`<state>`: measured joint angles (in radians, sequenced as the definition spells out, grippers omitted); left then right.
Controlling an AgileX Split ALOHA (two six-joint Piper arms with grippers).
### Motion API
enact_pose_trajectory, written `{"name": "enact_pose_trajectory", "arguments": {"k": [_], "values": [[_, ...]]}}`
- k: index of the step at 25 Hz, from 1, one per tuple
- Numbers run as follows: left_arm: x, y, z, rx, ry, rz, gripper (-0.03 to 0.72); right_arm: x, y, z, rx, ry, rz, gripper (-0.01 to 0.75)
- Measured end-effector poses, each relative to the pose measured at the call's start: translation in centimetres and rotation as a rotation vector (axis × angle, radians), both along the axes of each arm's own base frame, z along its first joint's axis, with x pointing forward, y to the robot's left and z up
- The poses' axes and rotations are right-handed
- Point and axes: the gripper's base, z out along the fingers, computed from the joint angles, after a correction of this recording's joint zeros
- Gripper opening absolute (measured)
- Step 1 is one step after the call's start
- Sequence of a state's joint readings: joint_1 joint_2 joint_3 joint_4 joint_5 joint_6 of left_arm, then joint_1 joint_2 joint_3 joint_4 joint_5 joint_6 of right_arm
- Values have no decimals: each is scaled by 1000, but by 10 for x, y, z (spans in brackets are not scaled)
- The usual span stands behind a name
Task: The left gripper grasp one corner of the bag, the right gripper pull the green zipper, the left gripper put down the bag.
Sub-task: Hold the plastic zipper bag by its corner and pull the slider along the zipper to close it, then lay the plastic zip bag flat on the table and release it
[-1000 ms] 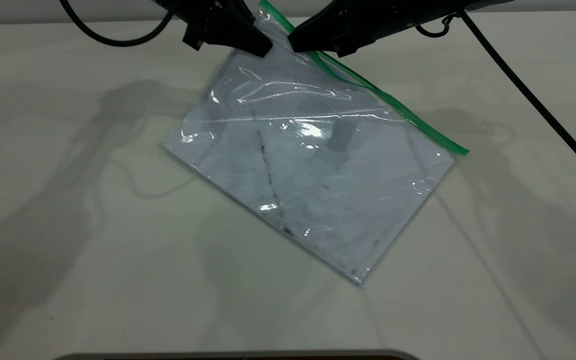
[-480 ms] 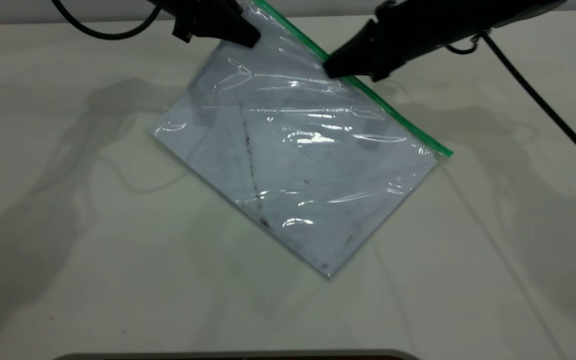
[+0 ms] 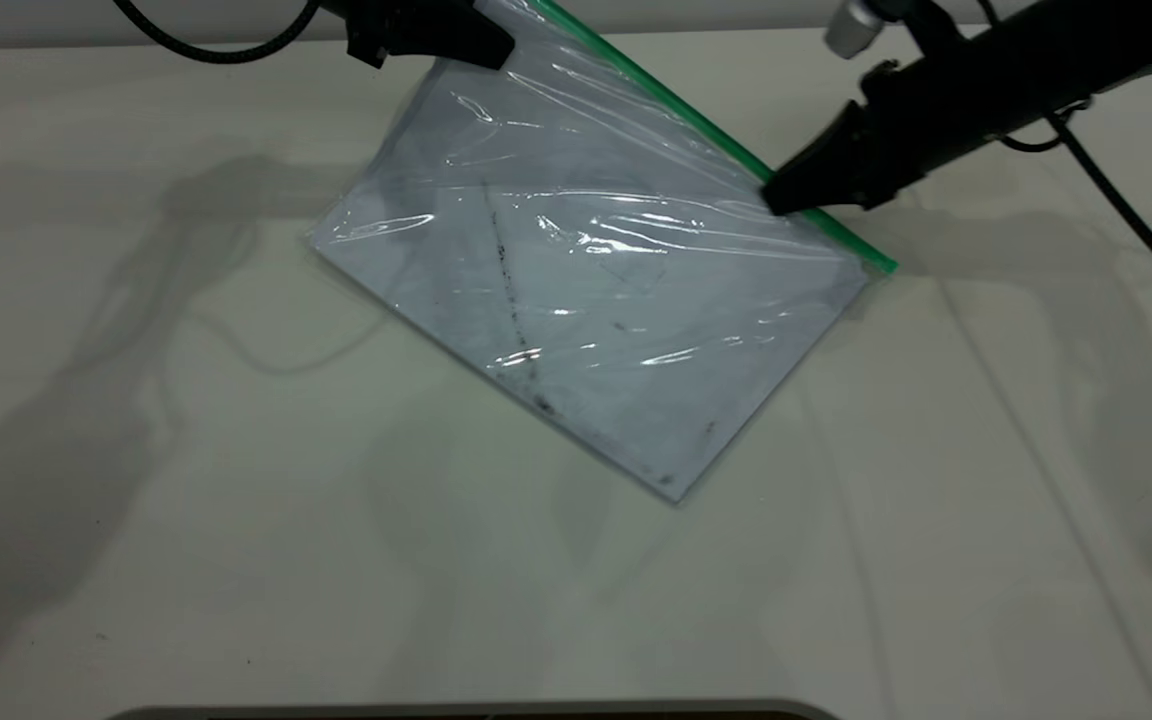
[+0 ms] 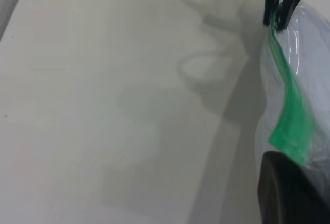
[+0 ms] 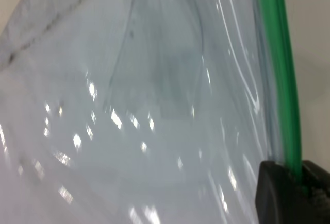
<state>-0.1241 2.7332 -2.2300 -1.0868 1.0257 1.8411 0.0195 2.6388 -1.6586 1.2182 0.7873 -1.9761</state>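
Observation:
The bag, a clear pouch with a white sheet and a dark smudge line, hangs tilted, its low corner near the table. My left gripper is shut on its top corner at the upper edge of the exterior view; one finger shows by the strip's end in the left wrist view. The green zipper runs down the right long edge. My right gripper, with its silver knob, is shut on the strip near its lower end. The right wrist view shows the strip passing between my fingers.
The white table lies under the bag, with arm shadows on it. A black cable trails from the right arm to the right edge. A dark rounded rim sits at the near edge.
My right gripper has slid down along the green strip from near the left gripper to near its lower end. The bag has been pulled tauter and its low corner has risen.

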Motion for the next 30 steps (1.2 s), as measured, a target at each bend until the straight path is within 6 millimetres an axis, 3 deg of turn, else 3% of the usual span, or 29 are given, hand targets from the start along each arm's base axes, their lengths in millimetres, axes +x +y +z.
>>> {"name": "enact_pose_trajectory", "arguments": {"k": [10, 20, 24, 28, 30], "values": [[4, 1, 0, 4, -19, 38, 53, -6, -50, -11, -71, 109, -60, 32], [0, 1, 1, -8, 18, 8, 53, -5, -54, -7, -45, 129, -90, 64], [-1, 11, -3, 56, 116, 63, 53, 1, -61, 14, -61, 79, -104, 213], [-3, 15, -14, 121, 245, 144, 87, 9, -57, 61, 11, 13, -114, 451], [-5, 12, -23, 142, 303, 176, 144, 11, -50, 91, 61, -8, -99, 524]]}}
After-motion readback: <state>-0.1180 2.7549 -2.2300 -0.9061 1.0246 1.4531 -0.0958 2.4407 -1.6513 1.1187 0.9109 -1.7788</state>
